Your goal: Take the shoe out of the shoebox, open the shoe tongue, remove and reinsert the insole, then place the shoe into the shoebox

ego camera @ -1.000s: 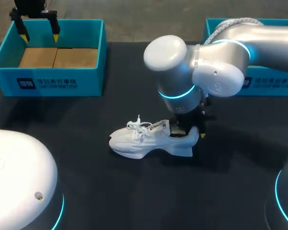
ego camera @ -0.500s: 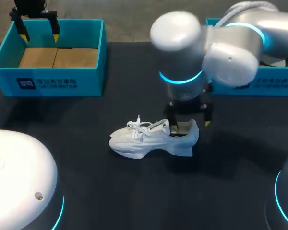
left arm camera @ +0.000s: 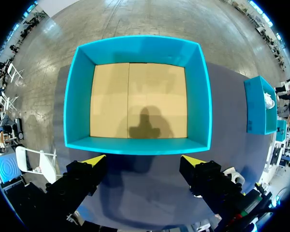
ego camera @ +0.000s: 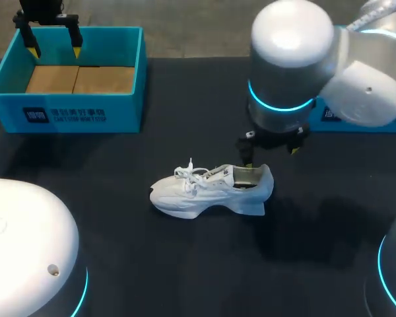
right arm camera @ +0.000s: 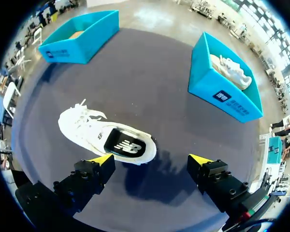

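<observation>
**Sneaker on table, both grippers released**

The white sneaker (ego camera: 211, 190) stands on its sole at mid-table (ego camera: 185, 264), outside both shoeboxes. Its toe points to the robot's left, the laces are loose, and a dark insole (right arm camera: 122, 144) sits in the heel opening. The right gripper (ego camera: 270, 150) hangs just above the heel, pointing down, with its 2 fingers spread and empty. The left gripper (ego camera: 54, 45), also spread and empty, hovers over the left shoebox (ego camera: 66, 112).

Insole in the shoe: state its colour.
Black insole with white print, clearest in right wrist view.
</observation>
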`<control>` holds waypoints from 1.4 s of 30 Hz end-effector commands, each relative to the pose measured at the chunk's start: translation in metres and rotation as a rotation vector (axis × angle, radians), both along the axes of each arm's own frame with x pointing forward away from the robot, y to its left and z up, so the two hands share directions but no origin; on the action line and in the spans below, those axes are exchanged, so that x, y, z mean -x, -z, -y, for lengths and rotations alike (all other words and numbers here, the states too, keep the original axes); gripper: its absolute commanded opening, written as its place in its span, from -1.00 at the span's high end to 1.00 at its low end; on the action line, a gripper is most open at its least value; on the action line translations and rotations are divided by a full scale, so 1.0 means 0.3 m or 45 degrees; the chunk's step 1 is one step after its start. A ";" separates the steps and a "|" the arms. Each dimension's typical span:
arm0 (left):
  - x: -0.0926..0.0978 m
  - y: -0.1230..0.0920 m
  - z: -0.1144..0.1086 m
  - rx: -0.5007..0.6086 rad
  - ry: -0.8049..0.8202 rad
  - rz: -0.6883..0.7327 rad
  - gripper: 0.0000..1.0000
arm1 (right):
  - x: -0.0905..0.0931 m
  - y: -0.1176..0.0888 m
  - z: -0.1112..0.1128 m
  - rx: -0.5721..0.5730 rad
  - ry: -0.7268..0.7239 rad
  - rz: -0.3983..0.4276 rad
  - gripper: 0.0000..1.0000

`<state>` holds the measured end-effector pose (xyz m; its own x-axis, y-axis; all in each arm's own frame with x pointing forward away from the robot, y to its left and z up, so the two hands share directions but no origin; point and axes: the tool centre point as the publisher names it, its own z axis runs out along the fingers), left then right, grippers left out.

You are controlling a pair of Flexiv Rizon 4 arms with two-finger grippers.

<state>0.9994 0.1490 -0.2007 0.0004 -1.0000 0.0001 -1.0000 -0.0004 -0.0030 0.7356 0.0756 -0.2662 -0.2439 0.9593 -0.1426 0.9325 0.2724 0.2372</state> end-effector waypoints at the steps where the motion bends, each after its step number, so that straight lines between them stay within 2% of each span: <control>1: 0.000 -0.001 -0.001 0.000 0.000 -0.001 -1.00 | 0.005 0.008 0.019 -0.062 -0.017 0.003 -1.00; 10: 0.000 -0.001 -0.001 0.000 0.000 -0.001 -1.00 | 0.005 0.008 0.019 -0.062 -0.017 0.003 -1.00; 17: 0.000 -0.001 -0.001 0.000 0.000 -0.001 -1.00 | 0.062 0.007 0.037 -0.154 -0.784 0.179 -1.00; 25: 0.000 -0.001 -0.001 0.000 0.000 -0.001 -1.00 | 0.105 -0.033 0.061 -0.315 -1.427 0.291 -1.00; 28: 0.000 -0.001 -0.001 0.000 0.000 -0.001 -1.00 | 0.128 -0.041 0.065 -0.316 -1.650 0.357 -1.00; 31: 0.000 -0.001 -0.001 0.000 0.000 -0.001 -1.00 | 0.142 -0.039 0.067 -0.309 -1.825 0.408 -1.00; 34: 0.000 -0.001 -0.001 0.000 0.000 -0.001 -1.00 | 0.135 -0.029 0.063 -0.238 -1.915 0.471 -1.00; 38: 0.000 -0.001 -0.001 0.000 0.000 -0.001 -1.00 | 0.107 -0.015 0.059 -0.070 -1.934 0.604 -1.00; 42: 0.000 -0.001 -0.001 0.000 0.000 -0.001 -1.00 | 0.089 -0.016 0.067 -0.048 -1.938 0.675 -1.00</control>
<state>0.9993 0.1491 -0.2007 0.0005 -1.0000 0.0002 -1.0000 -0.0005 -0.0030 0.7103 0.0608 -0.2562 -0.9083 0.3610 -0.2112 0.2788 0.8990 0.3376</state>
